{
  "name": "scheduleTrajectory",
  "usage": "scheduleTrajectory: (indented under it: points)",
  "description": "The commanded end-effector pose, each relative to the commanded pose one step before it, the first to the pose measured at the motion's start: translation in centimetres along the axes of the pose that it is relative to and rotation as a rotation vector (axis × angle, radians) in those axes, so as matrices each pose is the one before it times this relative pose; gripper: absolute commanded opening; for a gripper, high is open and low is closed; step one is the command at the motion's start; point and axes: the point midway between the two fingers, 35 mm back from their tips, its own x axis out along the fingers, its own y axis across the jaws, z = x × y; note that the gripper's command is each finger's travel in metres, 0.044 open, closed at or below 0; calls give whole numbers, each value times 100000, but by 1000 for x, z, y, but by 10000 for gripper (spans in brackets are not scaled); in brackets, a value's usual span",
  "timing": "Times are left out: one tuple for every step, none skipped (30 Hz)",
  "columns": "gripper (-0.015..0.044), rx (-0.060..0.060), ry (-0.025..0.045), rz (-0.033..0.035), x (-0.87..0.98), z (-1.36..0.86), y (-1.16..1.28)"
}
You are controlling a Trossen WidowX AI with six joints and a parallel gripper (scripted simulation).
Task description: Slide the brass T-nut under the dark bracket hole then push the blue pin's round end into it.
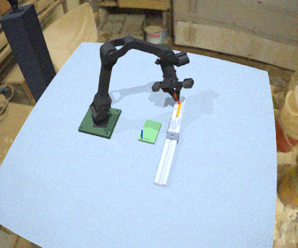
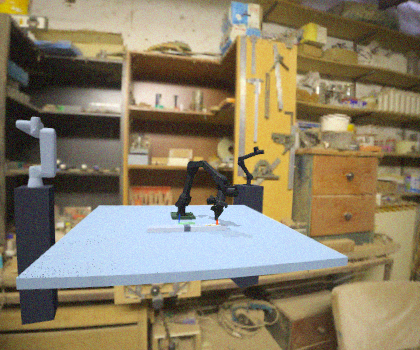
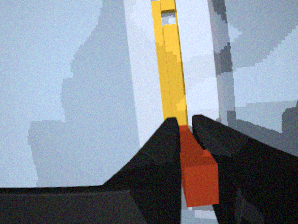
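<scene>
Orange-red handle (image 1: 175, 96) (image 2: 217, 222) (image 3: 200, 180) sits clamped in the gripper (image 1: 178, 102) (image 2: 217, 218) (image 3: 184, 125), fingers nearly together. The brass nut (image 1: 178, 109) (image 3: 171, 75) lies lengthwise along the rail (image 1: 164, 166) (image 2: 162, 230) (image 3: 200, 60), on the arm's side of the dark bracket (image 1: 172, 135) (image 2: 187, 228) and apart from it; whether it is down under the lips, I cannot tell. Blue pin (image 1: 142, 134) (image 2: 179, 218) stands at the green tray (image 1: 151, 130) (image 2: 188, 223), beside the rail.
</scene>
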Motion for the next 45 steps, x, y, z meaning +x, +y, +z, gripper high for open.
scheduleTrajectory:
  points:
    - [-150,-655,271,-883,-61,-65,129]
    - [-150,-69,0,-223,1,0,13]
    - [-150,-68,0,-223,1,0,13]
    - [-150,-68,0,-223,1,0,13]
    - [-150,-68,0,-223,0,0,13]
    - [-150,-67,1,-224,0,0,13]
    - [-150,-10,-4,-33,0,0,2]
    - [-150,-21,-8,-67,0,0,4]
    - [-150,-31,-12,-101,0,0,6]
    - [-150,-40,-15,-130,0,0,8]
    - [-150,-49,-18,-158,0,0,10]
    - [-150,-58,-20,-187,0,0,11]
    - [-150,-62,-21,-203,0,0,12]
    - [-150,-63,-20,-203,0,0,12]
    - [-150,-63,-20,-204,0,0,12]
    - [-150,-63,-18,-204,0,0,12]
    - [-150,-63,-18,-204,0,0,12]
    - [-150,-65,-18,-209,0,0,13]
    - [-150,-64,-17,-209,0,0,13]
    - [-150,-64,-16,-206,0,0,13]
    - [-150,-63,-16,-206,0,0,13]
    - [-150,-63,-16,-206,0,0,13]
    - [-150,-65,-15,-209,0,0,13]
    - [-150,-64,-15,-210,0,0,13]
    - [-150,-65,-14,-210,0,0,13]
    - [-150,-65,-13,-210,0,0,13]
    - [-150,-65,-13,-209,1,0,13]
    - [-150,-64,-12,-209,0,0,13]
    - [-150,-64,-11,-207,1,0,13]
    - [-150,-64,-11,-207,1,0,13]
    - [-150,-64,-11,-207,1,0,13]
    - [-150,-64,-10,-207,1,0,13]
    - [-150,-65,-10,-208,1,0,13]
    - [-150,-64,-10,-208,1,0,13]
    - [-150,-64,-9,-208,1,0,13]
    - [-150,-64,-9,-208,1,0,13]
    - [-150,-65,-8,-208,1,0,13]
    - [-150,-64,-8,-208,1,0,13]
    - [-150,-65,-8,-208,1,0,13]
    - [-150,-65,-7,-209,1,0,13]
    - [-150,-64,-7,-208,1,0,13]
    - [-150,-64,-7,-208,1,0,13]
    - [-150,-64,-7,-208,1,0,13]
    - [-150,-64,-6,-208,1,0,13]
    - [-150,-65,-6,-208,1,0,13]
